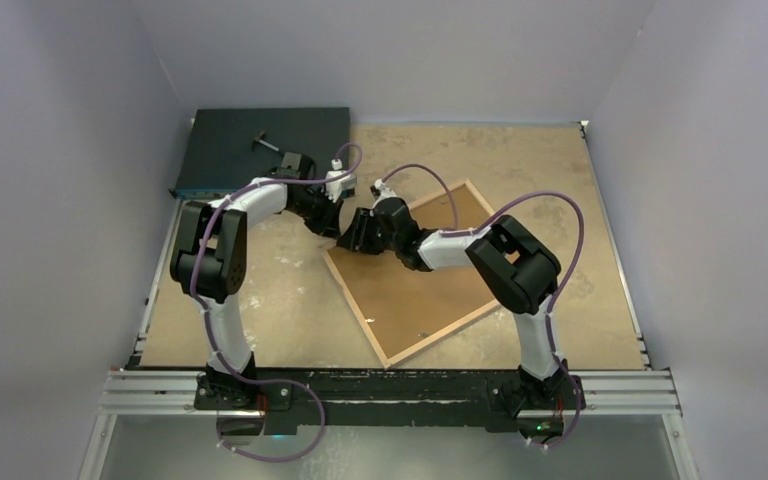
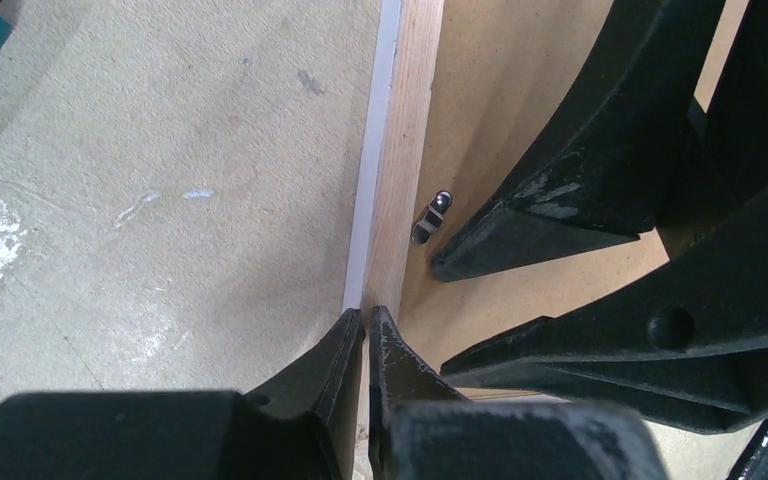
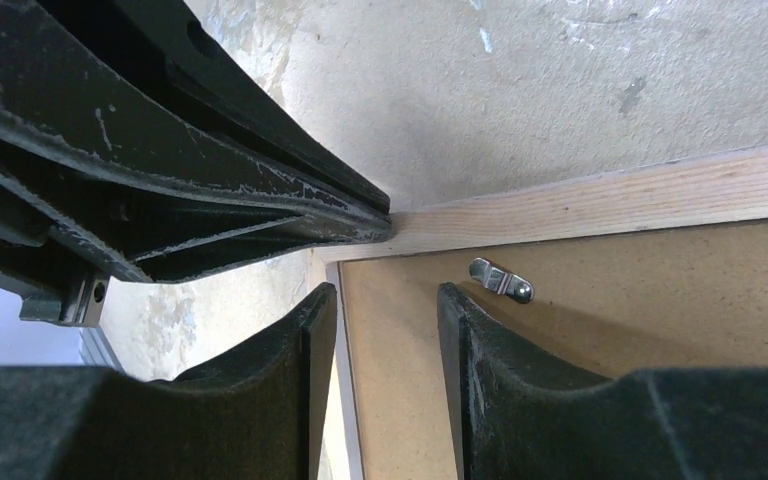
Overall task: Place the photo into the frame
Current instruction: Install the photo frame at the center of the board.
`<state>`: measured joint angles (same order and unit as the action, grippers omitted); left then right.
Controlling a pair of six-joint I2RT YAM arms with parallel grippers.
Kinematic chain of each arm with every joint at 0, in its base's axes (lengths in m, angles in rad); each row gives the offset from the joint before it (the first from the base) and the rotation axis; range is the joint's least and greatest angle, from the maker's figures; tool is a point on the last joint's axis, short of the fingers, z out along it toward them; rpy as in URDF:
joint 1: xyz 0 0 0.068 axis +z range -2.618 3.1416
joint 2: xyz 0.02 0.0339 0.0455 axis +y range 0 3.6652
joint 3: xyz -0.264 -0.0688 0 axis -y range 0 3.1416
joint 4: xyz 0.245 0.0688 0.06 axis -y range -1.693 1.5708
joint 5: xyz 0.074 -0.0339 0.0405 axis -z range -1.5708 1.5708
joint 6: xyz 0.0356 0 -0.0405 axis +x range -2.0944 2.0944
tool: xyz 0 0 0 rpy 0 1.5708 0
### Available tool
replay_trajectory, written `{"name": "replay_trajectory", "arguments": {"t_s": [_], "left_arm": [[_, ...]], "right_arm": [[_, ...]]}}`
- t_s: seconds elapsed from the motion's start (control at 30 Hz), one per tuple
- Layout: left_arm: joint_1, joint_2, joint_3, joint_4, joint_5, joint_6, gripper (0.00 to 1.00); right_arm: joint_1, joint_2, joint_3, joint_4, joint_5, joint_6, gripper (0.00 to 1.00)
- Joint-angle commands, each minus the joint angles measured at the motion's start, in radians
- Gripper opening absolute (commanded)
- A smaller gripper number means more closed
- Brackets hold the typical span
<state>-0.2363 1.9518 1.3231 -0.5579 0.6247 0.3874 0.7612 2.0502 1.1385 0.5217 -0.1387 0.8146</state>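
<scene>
Tan table [image 1: 270, 300]: left fingers [image 2: 332, 365] closed against frame [image 2: 410, 150] edge, right fingers [image 3: 285, 375] half-open.

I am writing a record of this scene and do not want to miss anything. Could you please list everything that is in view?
frame: one, light wood back with a white front edge, face down at mid-table, turned at an angle
backing board: one, brown, inside the frame
clips: several seen, silver, on the board, one near the frame's far left corner
flat case: one, dark blue-green, far left of the table
small tool: one, dark, on the case
table: one, worn beige
photo: none in view
left gripper: black, shut, tips at the frame's wood edge
right gripper: black, open, at the same corner
</scene>
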Motion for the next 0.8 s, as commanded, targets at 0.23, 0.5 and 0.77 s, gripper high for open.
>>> {"name": "replay_trajectory", "arguments": {"t_s": [0.23,0.5,0.77], "left_arm": [[-0.014,-0.015,-0.045,-0.096,0.044,0.025,0.04],[-0.014,-0.022,-0.05,-0.109,0.045,0.038,0.04],[-0.011,-0.04,-0.048,-0.129,0.026,0.052,0.04]], "right_arm": [[0.003,-0.008,0.0,-0.052,0.181,0.008,0.45],[0.004,-0.003,0.023,-0.079,0.223,-0.018,0.46],[0.002,-0.166,-0.006,-0.127,0.115,-0.053,0.66]]}}
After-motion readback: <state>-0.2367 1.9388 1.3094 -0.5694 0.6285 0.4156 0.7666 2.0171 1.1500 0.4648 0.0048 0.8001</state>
